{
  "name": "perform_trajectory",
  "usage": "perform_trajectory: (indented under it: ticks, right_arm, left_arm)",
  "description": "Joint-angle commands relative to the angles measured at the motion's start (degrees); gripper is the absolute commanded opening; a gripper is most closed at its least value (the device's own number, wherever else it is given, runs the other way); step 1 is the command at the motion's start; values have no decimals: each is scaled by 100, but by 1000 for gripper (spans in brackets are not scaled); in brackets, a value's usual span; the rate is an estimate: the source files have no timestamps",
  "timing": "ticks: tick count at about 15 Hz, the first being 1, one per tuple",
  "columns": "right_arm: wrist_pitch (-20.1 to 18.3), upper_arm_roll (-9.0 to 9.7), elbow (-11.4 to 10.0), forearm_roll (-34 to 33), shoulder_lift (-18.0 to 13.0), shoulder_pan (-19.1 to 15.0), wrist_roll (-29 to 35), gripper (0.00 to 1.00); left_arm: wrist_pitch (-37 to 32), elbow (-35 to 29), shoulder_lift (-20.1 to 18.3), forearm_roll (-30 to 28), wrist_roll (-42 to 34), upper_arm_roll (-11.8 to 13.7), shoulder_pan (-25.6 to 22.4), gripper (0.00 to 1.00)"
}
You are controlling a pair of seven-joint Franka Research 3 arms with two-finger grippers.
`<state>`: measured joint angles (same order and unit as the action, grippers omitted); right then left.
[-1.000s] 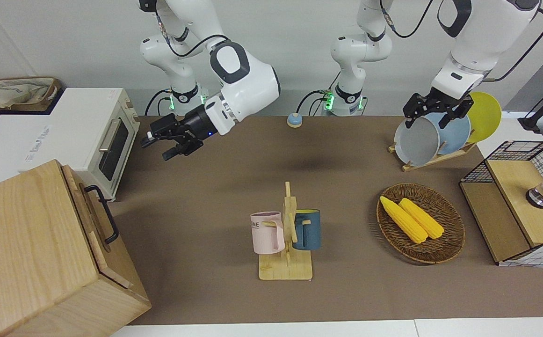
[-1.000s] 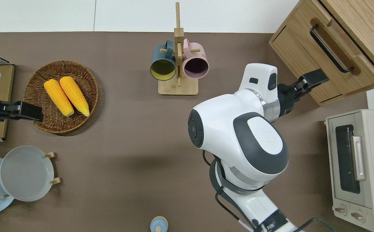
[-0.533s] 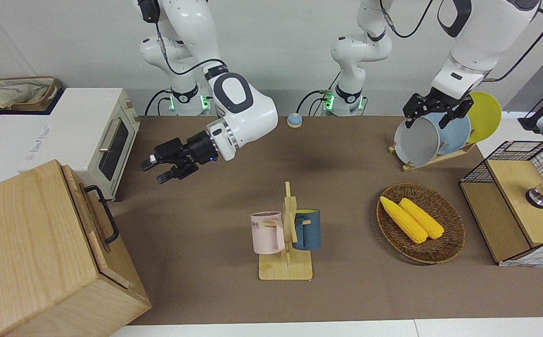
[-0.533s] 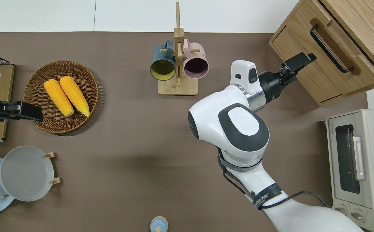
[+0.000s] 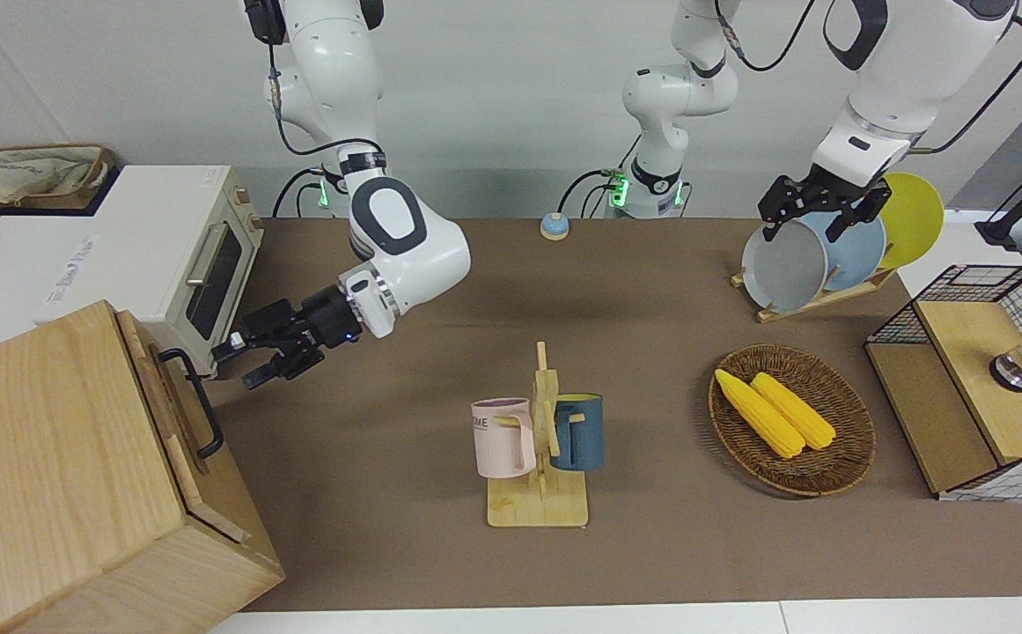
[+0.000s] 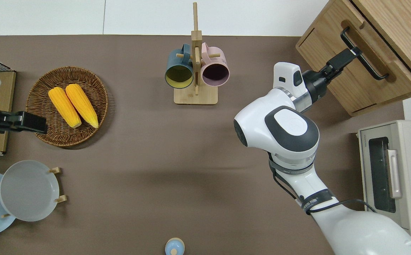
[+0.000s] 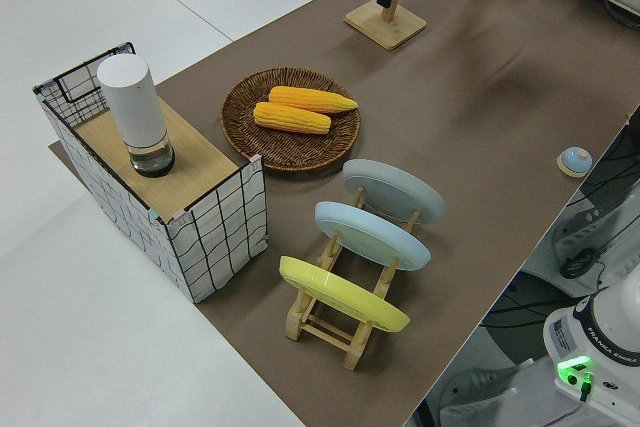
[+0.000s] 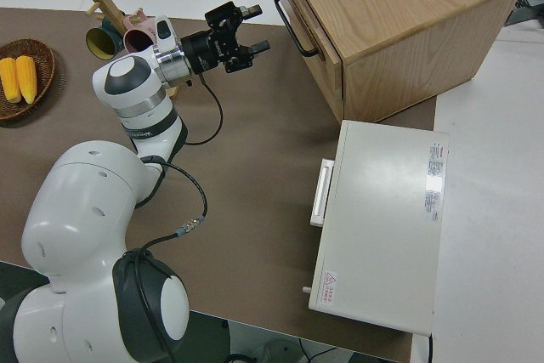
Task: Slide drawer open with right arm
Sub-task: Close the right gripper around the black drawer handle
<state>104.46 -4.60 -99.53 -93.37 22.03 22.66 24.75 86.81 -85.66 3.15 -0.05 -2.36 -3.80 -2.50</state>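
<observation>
The right hand (image 5: 246,360) is stretched out level toward the drawer (image 6: 359,67) of the big wooden cabinet (image 5: 62,475), which stands at the right arm's end of the surface (image 5: 405,493). Its two fingers (image 8: 253,30) are spread wide and hold nothing. In the overhead view the fingertips lie over the drawer front, just beside the end of the black loop handle (image 6: 364,54) that is farther from the robots; whether they touch it cannot be told. In the front and right side views a small gap shows between the fingertips and the handle.

The drawer sits shut or very nearly shut in the cabinet. Its front faces the middle of the surface, turned at an angle toward the robots, so it looks straight back along the line of the reaching hand. The handle's long axis runs across the drawer front, slanting from the end by the hand down toward the toaster oven (image 6: 393,180), which stands beside the cabinet, nearer to the robots.

The left arm is parked; its open hand (image 5: 814,211) points down above the plates in the rack.
</observation>
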Motion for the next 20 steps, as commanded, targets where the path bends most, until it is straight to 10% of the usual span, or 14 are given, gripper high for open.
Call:
perform_trajectory:
  ticks: [1, 20]
  right_arm:
    - [425, -216, -233, -436, -50, -60, 381, 987]
    - [1146, -629, -136, -718, 38, -69, 1041, 960]
  left_arm:
    - [-103, 49, -25, 102, 60, 2, 39, 993]
    - [-103, 58, -25, 102, 60, 2, 39, 993]
